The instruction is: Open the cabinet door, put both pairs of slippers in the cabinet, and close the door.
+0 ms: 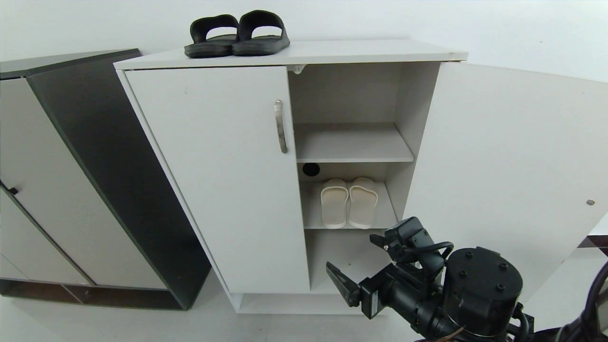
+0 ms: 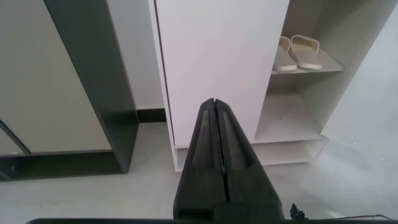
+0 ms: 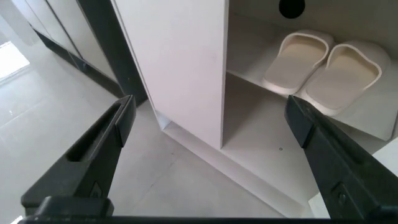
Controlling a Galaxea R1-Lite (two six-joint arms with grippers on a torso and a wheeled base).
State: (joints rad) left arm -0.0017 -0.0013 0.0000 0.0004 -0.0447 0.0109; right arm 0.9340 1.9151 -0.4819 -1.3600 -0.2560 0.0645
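The right tool (image 3: 209,109) sits nearest, at about 5 o'clock in the head view. It is low, in front of the open half of the white cabinet (image 1: 356,50), and its two black fingers (image 3: 99,149) are spread wide apart with nothing between them. The left tool (image 2: 214,102) hangs above the pale floor (image 2: 112,193), pointing toward the base of the cabinet. Its fingers are pressed flat together and grip nothing.

Beyond the tools, the cabinet's left door (image 1: 213,180) is shut and has a slim metal handle (image 1: 280,126) along its inner edge. The right door (image 1: 503,166) stands swung wide open toward 3 o'clock. Inside, a pair of white slippers (image 1: 349,203) lies side by side on the middle shelf (image 1: 387,216), toes pointing in. A small round hole (image 1: 310,169) shows in the back panel just above them, at their 11 o'clock. The upper shelf (image 1: 351,142) is bare.

Farthest off, at 11 o'clock, a pair of black slippers (image 1: 237,35) rests on the cabinet's top, touching each other. At 9 o'clock a dark grey and white cabinet (image 1: 95,166) stands just beside the white one.
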